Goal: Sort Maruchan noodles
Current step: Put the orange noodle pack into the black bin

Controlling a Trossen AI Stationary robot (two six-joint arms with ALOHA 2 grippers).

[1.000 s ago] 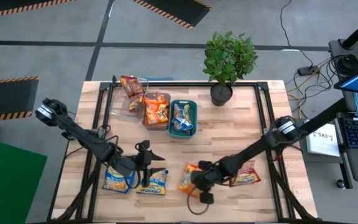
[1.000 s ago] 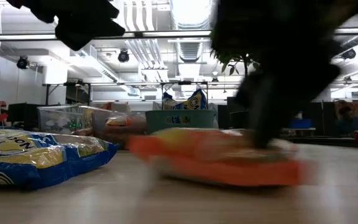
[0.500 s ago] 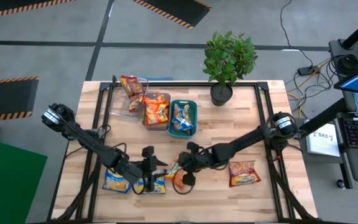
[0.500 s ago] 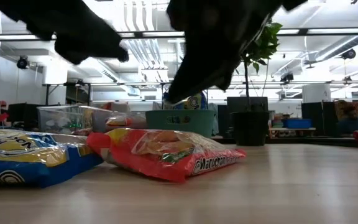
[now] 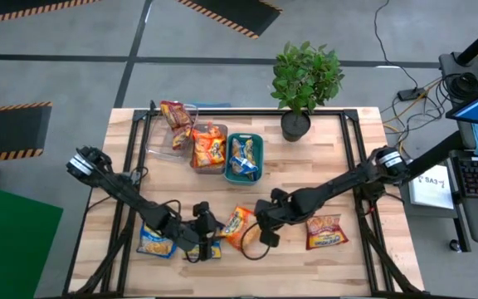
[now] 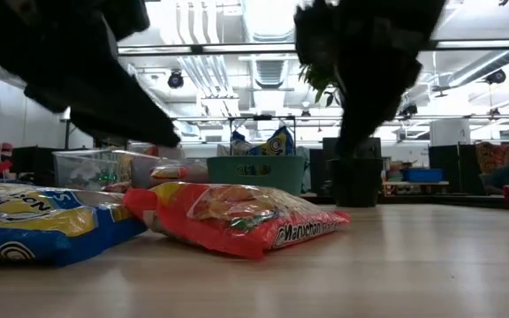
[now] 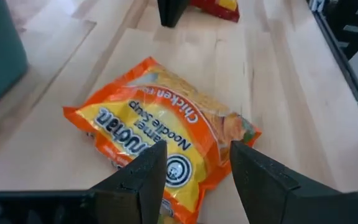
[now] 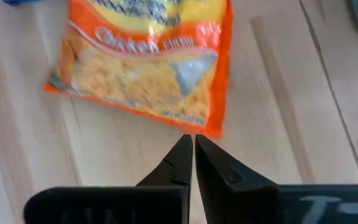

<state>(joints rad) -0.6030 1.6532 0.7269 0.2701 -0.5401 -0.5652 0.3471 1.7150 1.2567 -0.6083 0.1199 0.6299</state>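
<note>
An orange Maruchan packet (image 5: 237,226) lies flat on the table between my two grippers, also seen in the left wrist view (image 7: 160,134) and right wrist view (image 8: 145,68). My left gripper (image 5: 214,232) (image 7: 194,168) is open, with its fingers above the packet's left end. My right gripper (image 5: 260,232) (image 8: 191,140) is shut, hovering just off the packet's right edge. Two blue packets (image 5: 158,241) (image 5: 209,248) lie under the left arm. A red packet (image 5: 326,231) lies to the right.
At the far side stand a clear bin (image 5: 171,133) with a red packet, a middle bin (image 5: 208,146) with orange packets and a teal bin (image 5: 243,158) with blue ones. A potted plant (image 5: 304,83) stands at the far edge. Bare wood shows between the bins and the packets.
The right gripper slid the orange packet along the table toward the left. The packet turned, came to rest beside the blue packets and has lain still since. The right gripper then drew back a little to the right. The left gripper moved right, toward the orange packet.
</note>
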